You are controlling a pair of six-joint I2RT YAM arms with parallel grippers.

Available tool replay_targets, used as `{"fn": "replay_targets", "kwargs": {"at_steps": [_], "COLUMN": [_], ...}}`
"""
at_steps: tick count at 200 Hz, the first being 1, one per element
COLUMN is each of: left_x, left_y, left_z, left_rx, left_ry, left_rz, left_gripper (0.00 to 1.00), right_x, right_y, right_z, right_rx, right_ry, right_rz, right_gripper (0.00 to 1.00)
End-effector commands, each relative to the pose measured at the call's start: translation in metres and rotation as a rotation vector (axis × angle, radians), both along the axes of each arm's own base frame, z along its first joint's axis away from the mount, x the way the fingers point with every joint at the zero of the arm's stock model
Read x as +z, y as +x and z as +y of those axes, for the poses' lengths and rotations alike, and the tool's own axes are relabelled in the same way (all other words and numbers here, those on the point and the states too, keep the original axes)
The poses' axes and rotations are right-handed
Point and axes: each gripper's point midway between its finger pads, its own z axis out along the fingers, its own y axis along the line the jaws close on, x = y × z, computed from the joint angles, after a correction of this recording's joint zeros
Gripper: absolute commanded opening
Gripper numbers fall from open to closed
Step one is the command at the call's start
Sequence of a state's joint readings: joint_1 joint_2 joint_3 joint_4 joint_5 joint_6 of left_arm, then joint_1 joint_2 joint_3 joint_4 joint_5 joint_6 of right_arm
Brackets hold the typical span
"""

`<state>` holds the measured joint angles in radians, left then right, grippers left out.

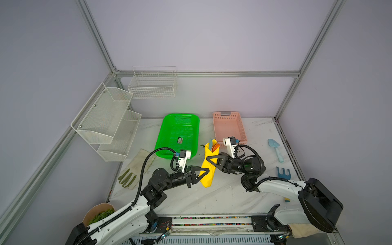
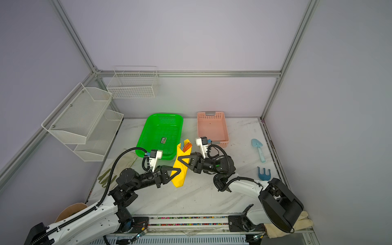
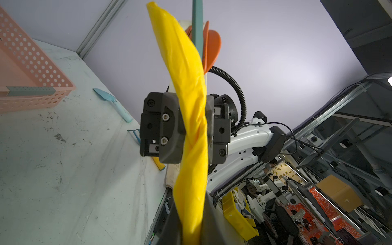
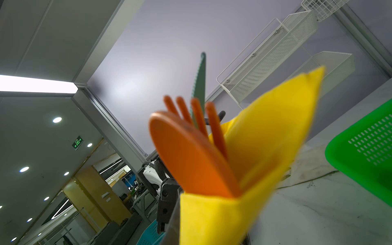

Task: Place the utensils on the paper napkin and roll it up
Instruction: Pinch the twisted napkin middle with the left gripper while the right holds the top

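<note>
The yellow paper napkin (image 1: 209,171) (image 2: 180,169) is rolled into a long twisted tube around the utensils. It is held tilted, open end up. An orange spoon (image 4: 186,157), an orange fork (image 4: 199,116) and a teal piece (image 4: 200,78) stick out of that open end; the orange tips (image 1: 216,146) (image 2: 187,146) show in both top views. My left gripper (image 1: 204,172) (image 2: 177,171) (image 3: 191,222) is shut on the lower part of the roll (image 3: 188,84). My right gripper (image 1: 210,159) (image 2: 180,159) (image 4: 212,233) is shut on the roll higher up.
Behind the roll stand a green basket (image 1: 178,135) and a pink basket (image 1: 229,127). To the right lie a light blue toy shovel (image 1: 275,149) and a blue rake (image 1: 283,172), to the left cream gloves (image 1: 135,169). White wire racks (image 1: 110,121) hang on the left wall.
</note>
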<state>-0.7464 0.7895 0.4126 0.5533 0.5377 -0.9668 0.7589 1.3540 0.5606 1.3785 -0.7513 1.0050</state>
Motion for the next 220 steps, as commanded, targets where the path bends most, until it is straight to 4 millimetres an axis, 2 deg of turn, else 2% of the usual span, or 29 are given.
{"fn": "replay_targets", "kwargs": {"at_steps": [1, 20, 30, 35, 55, 104, 133, 161, 176, 200, 215, 220], "left_x": [0.004, 0.005, 0.004, 0.004, 0.002, 0.000, -0.001, 0.001, 0.001, 0.001, 0.005, 0.006], "left_y": [-0.007, -0.008, -0.007, -0.007, -0.007, -0.006, -0.006, -0.006, -0.005, -0.003, -0.002, -0.002], "left_z": [0.000, 0.000, 0.000, 0.000, -0.001, -0.004, -0.004, -0.003, -0.002, 0.001, 0.006, 0.008], "left_rx": [-0.031, -0.032, -0.032, -0.032, -0.034, -0.041, -0.041, -0.034, -0.025, -0.002, 0.030, 0.040], "left_ry": [-0.033, -0.036, -0.035, -0.035, -0.035, -0.031, -0.031, -0.034, -0.033, -0.030, -0.029, -0.024], "left_rz": [-0.021, -0.022, -0.021, -0.020, -0.017, -0.012, -0.010, -0.012, -0.008, -0.010, -0.028, -0.034], "left_gripper": [0.00, 0.00, 0.00, 0.00, 0.00, 0.00, 0.00, 0.01, 0.10, 0.41, 0.55, 0.58], "right_x": [0.011, 0.011, 0.015, 0.008, 0.007, 0.007, 0.006, 0.005, 0.006, 0.005, -0.002, 0.005], "right_y": [-0.005, -0.006, -0.008, -0.006, -0.006, -0.005, -0.004, -0.001, 0.000, 0.003, 0.009, 0.005], "right_z": [-0.004, -0.004, -0.006, -0.003, -0.002, -0.001, -0.001, -0.002, -0.002, -0.003, -0.001, -0.005], "right_rx": [0.003, 0.007, 0.016, 0.021, 0.036, 0.041, 0.034, 0.016, 0.001, -0.026, -0.046, -0.050], "right_ry": [0.046, 0.048, 0.064, 0.053, 0.064, 0.078, 0.077, 0.068, 0.064, 0.046, 0.022, 0.034], "right_rz": [-0.068, -0.065, -0.071, -0.056, -0.051, -0.044, -0.037, -0.027, -0.023, -0.013, 0.005, -0.008], "right_gripper": [0.40, 0.49, 0.50, 0.50, 0.49, 0.20, 0.10, 0.05, 0.03, 0.00, 0.00, 0.00]}}
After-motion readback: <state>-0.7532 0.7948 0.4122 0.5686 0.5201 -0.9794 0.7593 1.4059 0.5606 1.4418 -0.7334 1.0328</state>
